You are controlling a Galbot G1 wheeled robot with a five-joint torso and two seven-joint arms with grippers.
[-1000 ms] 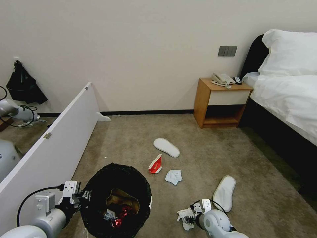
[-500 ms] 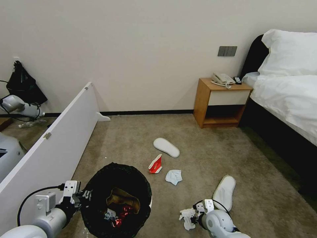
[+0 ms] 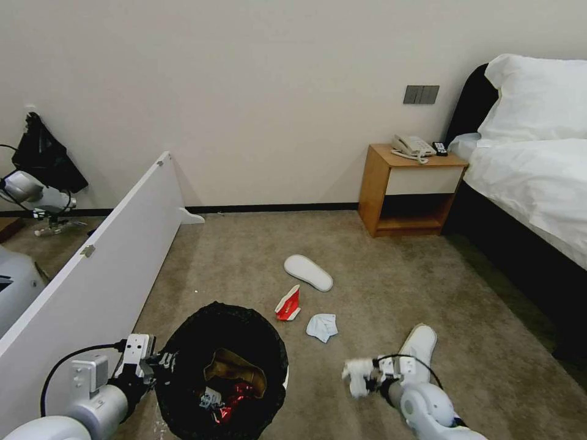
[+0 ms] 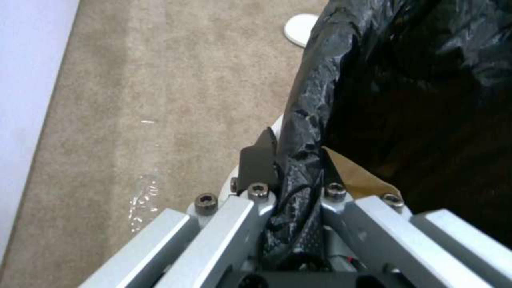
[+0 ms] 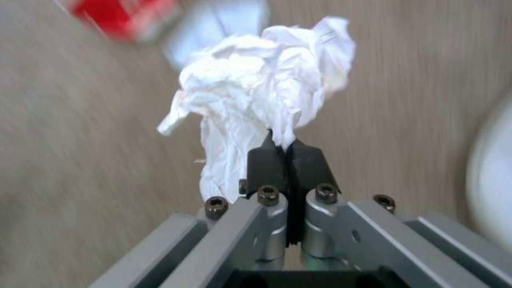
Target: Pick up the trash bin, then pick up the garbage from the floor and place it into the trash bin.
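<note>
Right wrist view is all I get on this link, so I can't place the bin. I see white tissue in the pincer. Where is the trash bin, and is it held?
Observer: The trash bin sits left of the right pincer, its black-lined rim clamped by the left pincer.
Operator: Anything in it already?
Observer: Yes, crumpled brown paper and a red wrapper lie at the bottom.
Operator: What is left on the carpet?
Observer: Two white slippers, a red-and-white carton and another tissue.
</note>
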